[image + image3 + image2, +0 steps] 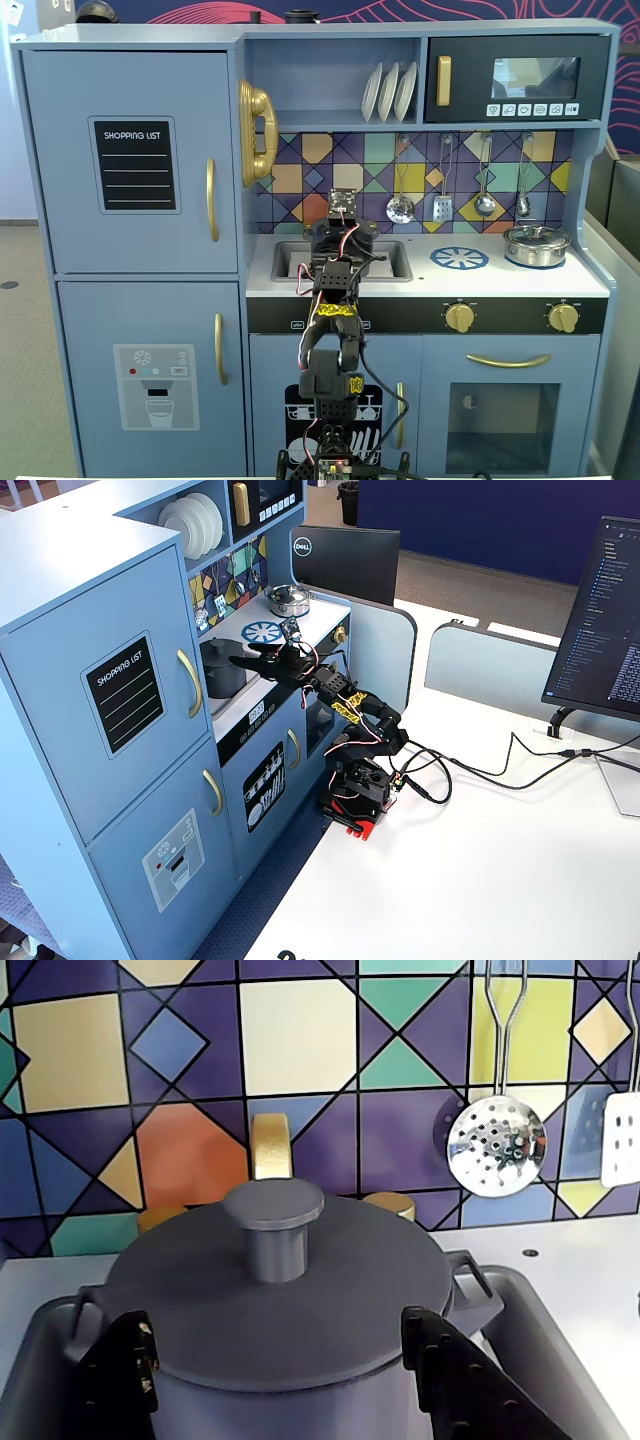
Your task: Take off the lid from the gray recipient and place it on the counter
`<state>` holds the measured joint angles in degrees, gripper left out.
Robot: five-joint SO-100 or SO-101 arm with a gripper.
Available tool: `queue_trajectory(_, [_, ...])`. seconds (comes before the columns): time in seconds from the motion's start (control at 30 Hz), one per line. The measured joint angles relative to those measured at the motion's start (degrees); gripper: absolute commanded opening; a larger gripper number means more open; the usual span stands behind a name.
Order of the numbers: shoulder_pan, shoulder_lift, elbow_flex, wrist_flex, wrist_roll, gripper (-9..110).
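From where I'm standing, the gray recipient (300, 1380) is sitting down in the sink (560, 1340) of the counter (560, 1260), and the lid (275, 1295) is still resting flat on top of it. In the wrist view the gripper (285, 1370) is spreading wide, its left finger (115, 1375) just left of the lid's rim and its right finger pressing near the rim on the right, so the jaws are straddling the whole disc and gripping nothing. The knob (273, 1222) is standing upright beyond the gripper, centred between the fingers but higher than their tips, so I'd judge the next move is calling for a rise and a reach forward. In a fixed view the arm (335, 300) is hiding the pot partly, and the pot's base is cut off.
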<state>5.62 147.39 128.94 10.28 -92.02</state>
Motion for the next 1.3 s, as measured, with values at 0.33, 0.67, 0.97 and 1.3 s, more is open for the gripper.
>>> queue_trajectory(0.33, [-2.11,-8.35,-4.83,-2.99,-1.32,20])
queue_trajectory(0.67, [-2.90,-15.73,-9.67,-3.08,-2.11,20])
queue_trajectory(0.97, [-2.90,-22.76,-13.89,-4.57,-2.11,18])
queue_trajectory(1.3, [-2.99,-28.39,-17.14,-7.29,-1.85,4])
